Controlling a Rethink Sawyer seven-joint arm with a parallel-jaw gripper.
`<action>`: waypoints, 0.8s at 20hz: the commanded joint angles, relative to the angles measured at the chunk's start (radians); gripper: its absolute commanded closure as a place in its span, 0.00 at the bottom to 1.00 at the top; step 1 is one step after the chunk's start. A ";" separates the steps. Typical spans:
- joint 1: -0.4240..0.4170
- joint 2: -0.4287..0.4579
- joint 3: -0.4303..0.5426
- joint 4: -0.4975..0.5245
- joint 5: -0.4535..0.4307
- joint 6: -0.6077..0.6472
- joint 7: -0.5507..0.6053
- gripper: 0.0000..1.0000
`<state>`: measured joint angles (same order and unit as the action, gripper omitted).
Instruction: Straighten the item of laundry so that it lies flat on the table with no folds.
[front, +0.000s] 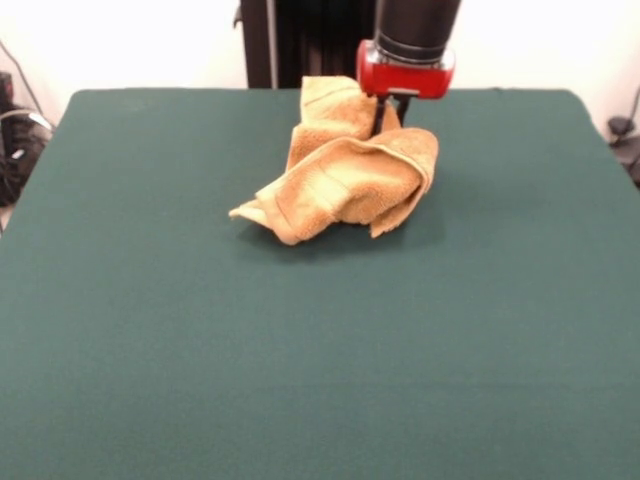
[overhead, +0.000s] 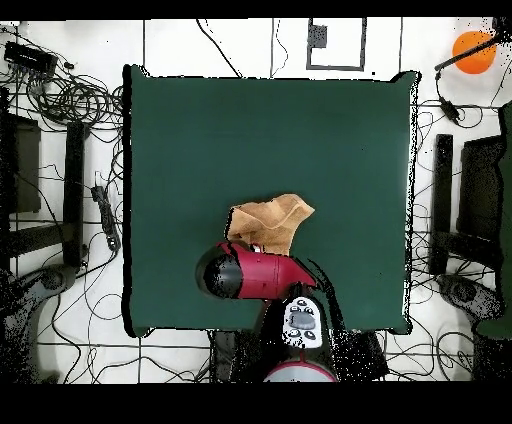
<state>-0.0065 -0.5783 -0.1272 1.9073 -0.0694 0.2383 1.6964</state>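
Front view: your gripper (front: 389, 118) sits buried behind the crumpled mustard towel (front: 345, 180); whether it is clamped, you cannot tell. The bundle's loose bulk spreads from the gripper away from the pedestal across the green table (front: 300, 350).

I see the towel (front: 345, 180) as soft, nubby terry cloth, matt mustard with a smoother woven hem. The table (front: 300, 350) looks like matt green cloth. My arm's (front: 407, 68) red collar shines like glossy plastic.

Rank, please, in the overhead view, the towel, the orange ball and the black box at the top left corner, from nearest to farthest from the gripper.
From the gripper:
1. Towel, right beside it, mid-table.
2. Black box, on the floor.
3. Orange ball, top right corner; close to the box's distance.
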 joint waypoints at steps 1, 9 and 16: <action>0.020 -0.003 0.044 -0.028 0.048 0.115 0.164 1.00; 0.024 -0.009 0.038 -0.045 0.042 0.175 0.154 1.00; 0.022 -0.013 0.040 -0.050 0.042 0.196 0.156 1.00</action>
<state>-0.0065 -0.5990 -0.1270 1.9044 -0.0696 0.3208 1.6964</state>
